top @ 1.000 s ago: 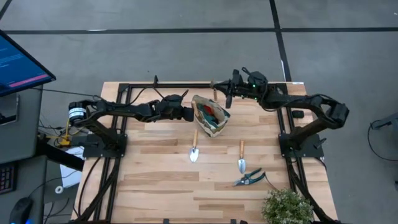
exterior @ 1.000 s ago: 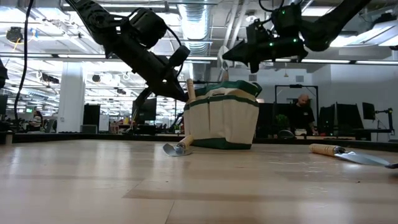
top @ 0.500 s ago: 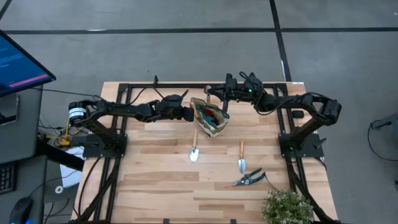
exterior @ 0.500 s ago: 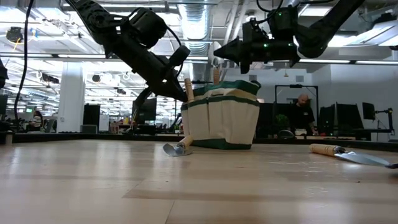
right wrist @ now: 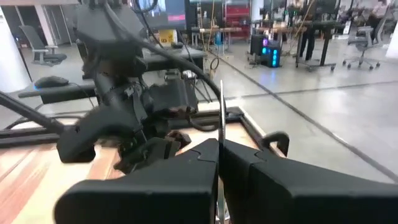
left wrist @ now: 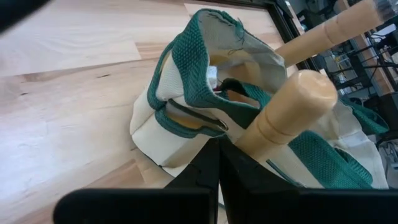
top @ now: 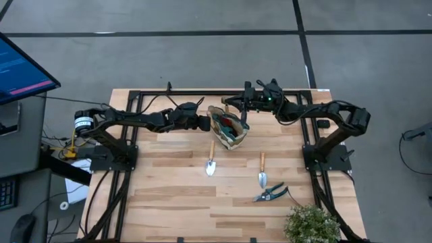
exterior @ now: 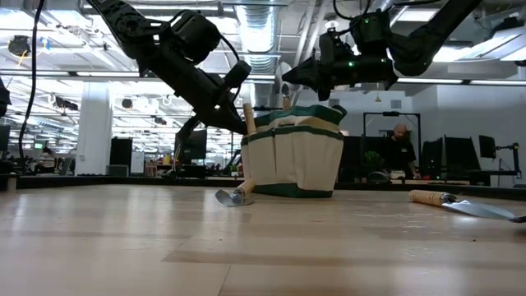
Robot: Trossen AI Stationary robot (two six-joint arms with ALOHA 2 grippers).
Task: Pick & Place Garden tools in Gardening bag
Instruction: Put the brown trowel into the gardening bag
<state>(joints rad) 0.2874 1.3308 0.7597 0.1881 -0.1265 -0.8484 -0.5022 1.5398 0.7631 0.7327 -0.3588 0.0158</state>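
The gardening bag (top: 228, 128) stands at the back middle of the tabletop (top: 169, 196), already holding a red-and-black glove (top: 229, 123) and wooden handles. The right hand (top: 233, 108), closed on a thin metal blade, hovers over the bag's rim, seemingly lowering a trowel in. The left hand (top: 204, 123) is closed, pinching the bag's edge. Still left on the tabletop: two trowels (top: 210, 160) (top: 262, 172) in front of the bag and the shears (top: 270, 194) nearer the plant (top: 312, 225).
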